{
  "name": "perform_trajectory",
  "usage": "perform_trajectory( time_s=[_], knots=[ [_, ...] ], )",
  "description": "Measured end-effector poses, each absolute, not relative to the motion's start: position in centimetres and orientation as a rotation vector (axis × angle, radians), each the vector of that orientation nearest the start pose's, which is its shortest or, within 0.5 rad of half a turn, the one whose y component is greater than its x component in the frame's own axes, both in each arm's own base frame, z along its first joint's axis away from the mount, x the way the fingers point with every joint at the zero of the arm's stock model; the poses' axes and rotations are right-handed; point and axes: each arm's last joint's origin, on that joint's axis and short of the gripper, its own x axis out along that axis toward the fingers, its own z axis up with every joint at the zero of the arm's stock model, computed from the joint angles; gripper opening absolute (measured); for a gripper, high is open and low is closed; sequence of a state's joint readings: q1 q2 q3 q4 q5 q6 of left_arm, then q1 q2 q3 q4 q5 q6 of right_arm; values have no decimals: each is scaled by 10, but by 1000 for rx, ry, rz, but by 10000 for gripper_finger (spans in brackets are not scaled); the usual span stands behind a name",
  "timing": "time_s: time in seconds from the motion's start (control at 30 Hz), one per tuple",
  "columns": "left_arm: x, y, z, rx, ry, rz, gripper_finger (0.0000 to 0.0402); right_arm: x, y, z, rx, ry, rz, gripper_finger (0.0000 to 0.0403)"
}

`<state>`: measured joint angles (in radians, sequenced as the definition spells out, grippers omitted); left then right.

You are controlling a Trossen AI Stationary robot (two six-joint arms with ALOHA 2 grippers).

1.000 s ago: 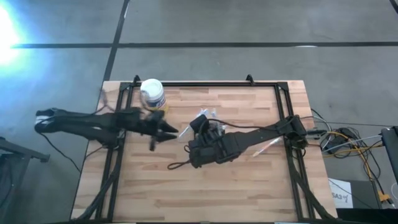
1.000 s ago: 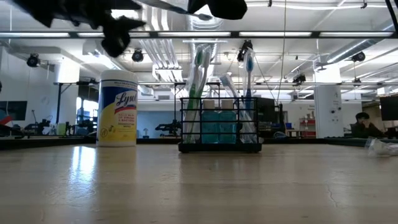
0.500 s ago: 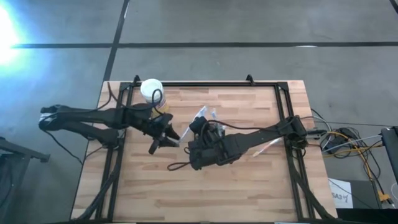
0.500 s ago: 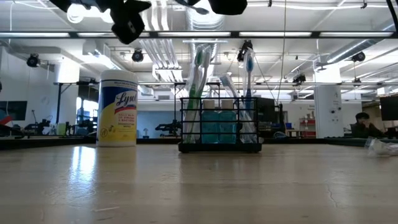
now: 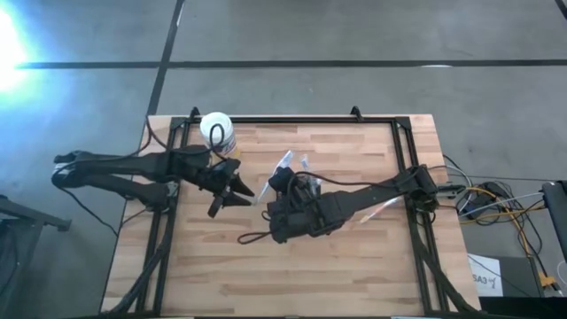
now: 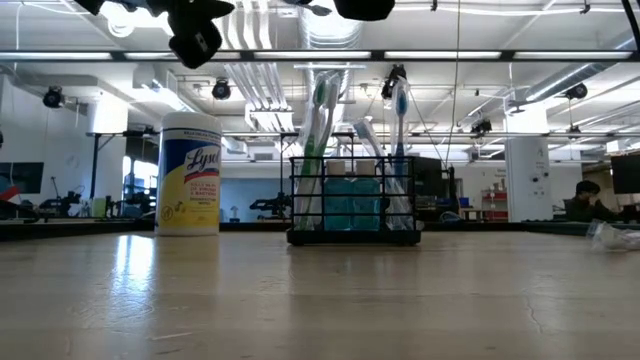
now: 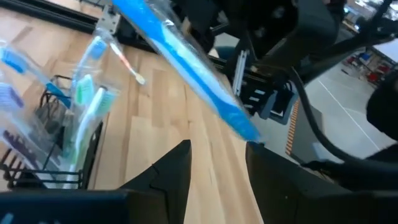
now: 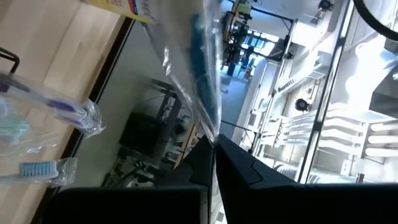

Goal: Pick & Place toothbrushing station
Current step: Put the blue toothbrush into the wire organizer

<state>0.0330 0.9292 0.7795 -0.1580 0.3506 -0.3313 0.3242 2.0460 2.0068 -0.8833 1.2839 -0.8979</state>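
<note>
The toothbrushing station [image 6: 355, 205], a black wire holder with several wrapped toothbrushes upright in it, stands on its base mid-table; in the high view [image 5: 297, 182] my right arm partly covers it. My right gripper [image 5: 273, 188] is beside it, above the table, shut on a blue toothbrush in a clear wrapper [image 7: 186, 62]. My left gripper [image 5: 236, 191] is open, raised, just left of that toothbrush. The toothbrush's free end [image 7: 245, 130] lies close before the left fingers [image 7: 177, 168]. I cannot tell whether they touch it. My right gripper pinches the wrapped toothbrush [image 8: 196, 93] between its two shut fingers [image 8: 214, 158], at one end of the wrapper. The fingers point toward the table's far left. The toothbrush reaches on past the fingertips, lifted clear of the table.
A round white-lidded yellow wipes jar [image 5: 216, 129] stands at the far left, also in the low view [image 6: 190, 175]. A clear wrapper [image 5: 381, 206] lies on the table's right part. A black frame rail [image 5: 292, 118] runs along the table's edges. A dark cable [image 5: 252, 236] lies near my right arm.
My left gripper has risen a little and shifted slightly toward the table's right, staying open. The holder and the jar have stayed in place.
</note>
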Motion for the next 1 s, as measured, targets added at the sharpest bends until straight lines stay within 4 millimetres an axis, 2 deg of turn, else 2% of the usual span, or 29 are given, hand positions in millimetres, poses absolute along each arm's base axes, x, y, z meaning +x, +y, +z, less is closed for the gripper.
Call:
perform_trajectory(
  time_s=[0.23, 0.5, 0.7, 1.0],
  knots=[
    [193, -3, 314, -368, 343, -255, 156, 421, 112, 328, -1494, 1072, -552, 11],
    [199, -1, 317, -400, 292, -210, 156, 426, 116, 334, -1484, 1025, -567, 11],
    [192, -1, 323, -392, 252, -220, 156, 425, 120, 334, -1502, 1023, -551, 11],
    [202, -1, 318, -426, 273, -211, 156, 429, 121, 333, -1483, 994, -563, 11]
  ],
)
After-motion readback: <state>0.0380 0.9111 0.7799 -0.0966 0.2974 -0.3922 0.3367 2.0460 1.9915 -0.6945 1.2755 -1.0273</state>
